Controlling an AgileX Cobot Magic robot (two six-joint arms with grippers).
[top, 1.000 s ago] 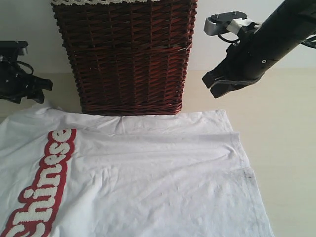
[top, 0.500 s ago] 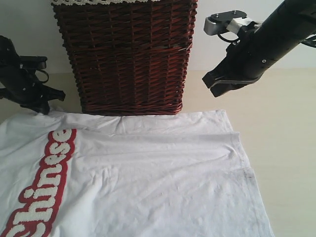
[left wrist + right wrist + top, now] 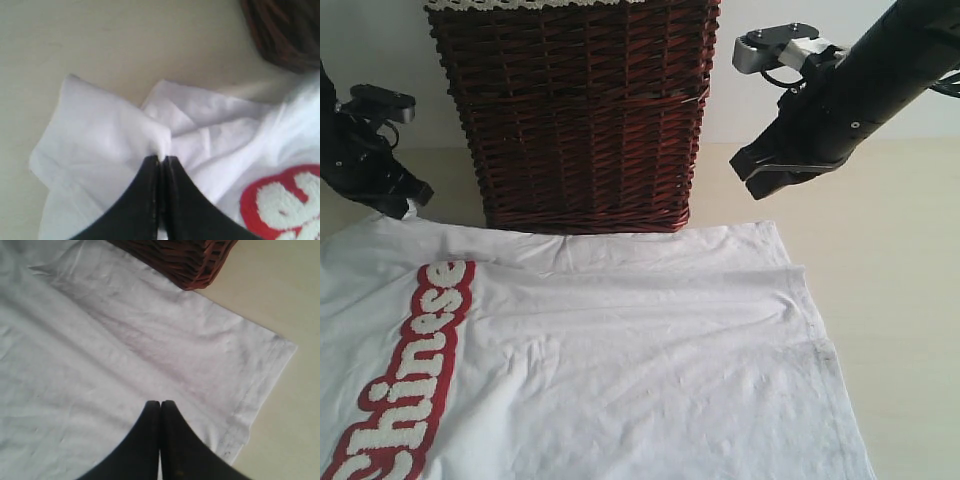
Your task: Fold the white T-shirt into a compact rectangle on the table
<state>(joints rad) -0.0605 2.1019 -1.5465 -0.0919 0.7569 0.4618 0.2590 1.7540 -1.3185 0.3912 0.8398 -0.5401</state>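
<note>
Within the last second the left pincer (image 3: 405, 207) has moved in at the upper left of the frame and clenched on a bunched edge of the T-shirt (image 3: 640, 350), which lies spread on the desk (image 3: 910, 320) before the basket (image 3: 575, 120). A first fold looks ready to start. Its arm slants down from the left edge, while the right pincer (image 3: 752, 175), clenched on nothing, hangs at upper right.

A plain pale wall (image 3: 380, 40) runs behind, bare and evenly lit. In front of it a dark reddish-brown wicker basket (image 3: 575, 120) with a lace-edged liner (image 3: 520, 4) stands on the beige table (image 3: 910, 300). The light is soft, shadows faint.
</note>
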